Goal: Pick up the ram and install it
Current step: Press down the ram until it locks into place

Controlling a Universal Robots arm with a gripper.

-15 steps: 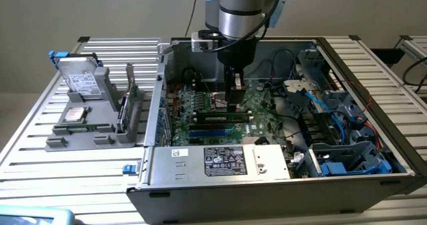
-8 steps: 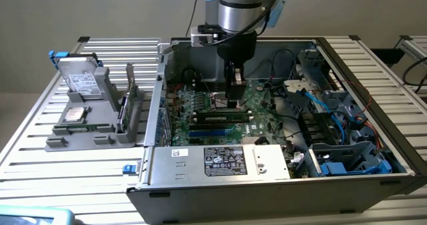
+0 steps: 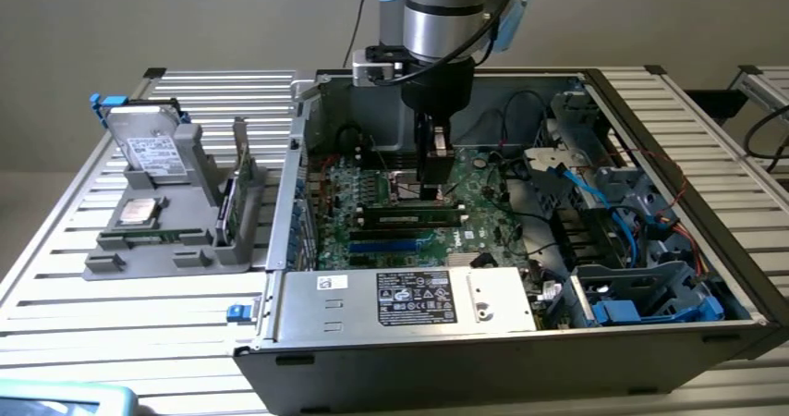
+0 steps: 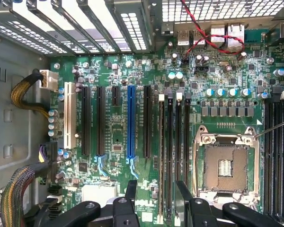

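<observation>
The ram (image 3: 408, 218) lies lengthwise in one of the memory slots on the motherboard (image 3: 370, 194), a narrow green stick with black chips. In the wrist view the ram (image 4: 161, 156) is seen edge-on as a thin strip in the slot beside the other black slots. My gripper (image 3: 428, 190) hangs straight down inside the open computer case, just above and behind the stick. Its two black fingers (image 4: 131, 189) stand apart on either side of that slot's line, and the gripper (image 4: 156, 188) is open with nothing held between them.
The case walls (image 3: 302, 157) ring the motherboard. A labelled power supply (image 3: 419, 298) sits at the front, with cables and a blue drive cage (image 3: 648, 296) on the exterior view's right. The bare CPU socket (image 4: 225, 165) lies next to the memory slots. A grey fixture (image 3: 161, 203) with drives stands outside the case.
</observation>
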